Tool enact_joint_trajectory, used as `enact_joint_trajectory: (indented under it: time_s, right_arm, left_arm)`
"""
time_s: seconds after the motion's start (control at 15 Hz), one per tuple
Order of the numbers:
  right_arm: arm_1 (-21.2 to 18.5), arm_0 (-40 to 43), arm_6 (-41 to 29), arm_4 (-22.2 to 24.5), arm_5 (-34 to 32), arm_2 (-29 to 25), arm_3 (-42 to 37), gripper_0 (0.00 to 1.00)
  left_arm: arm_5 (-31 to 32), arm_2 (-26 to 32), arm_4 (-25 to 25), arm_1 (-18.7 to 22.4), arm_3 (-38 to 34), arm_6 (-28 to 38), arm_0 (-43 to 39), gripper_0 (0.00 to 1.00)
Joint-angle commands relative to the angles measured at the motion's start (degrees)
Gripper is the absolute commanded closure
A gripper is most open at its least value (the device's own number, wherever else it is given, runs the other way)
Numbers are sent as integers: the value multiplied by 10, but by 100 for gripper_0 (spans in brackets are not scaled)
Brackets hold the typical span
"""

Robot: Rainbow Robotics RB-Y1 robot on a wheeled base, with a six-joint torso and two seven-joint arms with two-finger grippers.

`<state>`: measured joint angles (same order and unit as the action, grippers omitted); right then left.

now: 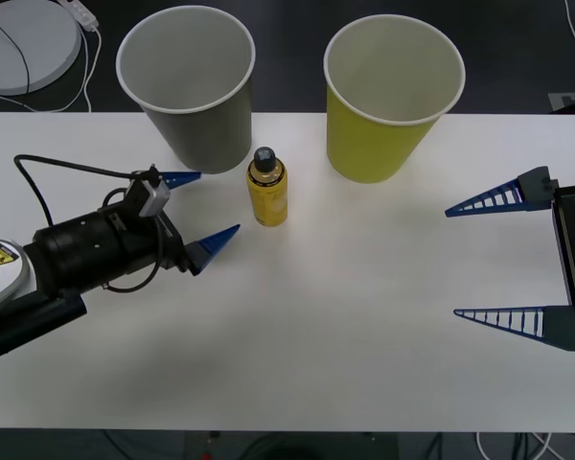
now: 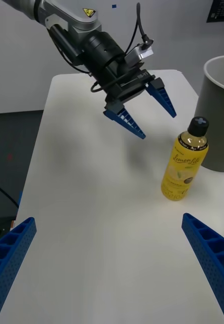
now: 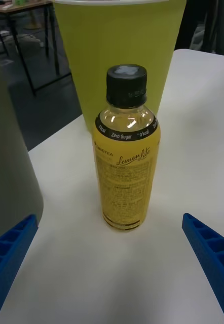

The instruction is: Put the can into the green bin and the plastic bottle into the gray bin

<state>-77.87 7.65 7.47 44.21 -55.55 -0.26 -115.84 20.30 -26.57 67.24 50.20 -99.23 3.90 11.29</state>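
While upright, plastic bottle [image 1: 267, 193] near open left hand [image 1: 200, 213].

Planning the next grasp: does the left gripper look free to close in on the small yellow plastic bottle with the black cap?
Probably yes. The left gripper is open, aimed at the small yellow plastic bottle, with bare white table between them. The gray paper cup stands close behind, to the bottle's left.
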Motion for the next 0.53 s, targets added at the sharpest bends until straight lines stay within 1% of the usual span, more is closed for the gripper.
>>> enact_joint_trajectory:
  time_s: [0.07, 0.53]
  right_arm:
    - [0, 0, 0, 0, 0, 0, 0, 0]
    - [0, 0, 0, 0, 0, 0, 0, 0]
  left_arm:
    - [-1, -19, 9, -21, 24, 2, 29, 0]
    - [-1, -36, 36, -83, 85, 7, 83, 0]
